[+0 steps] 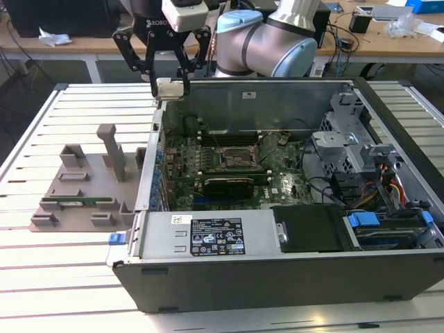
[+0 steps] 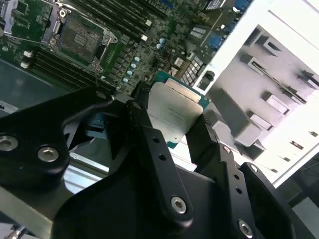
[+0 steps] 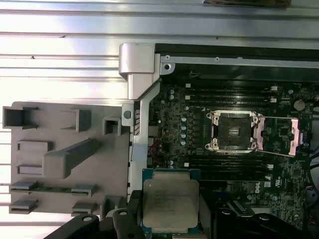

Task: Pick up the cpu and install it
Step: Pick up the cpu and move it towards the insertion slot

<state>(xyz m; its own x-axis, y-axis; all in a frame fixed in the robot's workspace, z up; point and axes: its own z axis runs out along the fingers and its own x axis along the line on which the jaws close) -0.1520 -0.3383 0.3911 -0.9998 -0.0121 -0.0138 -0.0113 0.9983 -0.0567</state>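
The cpu (image 1: pixel 171 89), a flat square chip with a shiny silver top, hangs in the air over the open computer case's far corner at the exterior view's left. My gripper (image 1: pixel 170 87) is shut on it, a black finger on each side. In both wrist views the cpu (image 2: pixel 175 105) (image 3: pixel 170 201) sits between the fingers, its metal lid facing the cameras. The open socket (image 1: pixel 236 158) (image 3: pixel 234 130) (image 2: pixel 79 35) on the green motherboard lies below and off to one side, with its metal frame flipped open.
A grey fixture tray (image 1: pixel 76 187) (image 3: pixel 60 154) with upright posts lies on the slatted table beside the case. The case walls (image 1: pixel 277 277), a power supply (image 1: pixel 215 236) and a drive cage with cables (image 1: pixel 374 180) ring the motherboard. Memory slots flank the socket.
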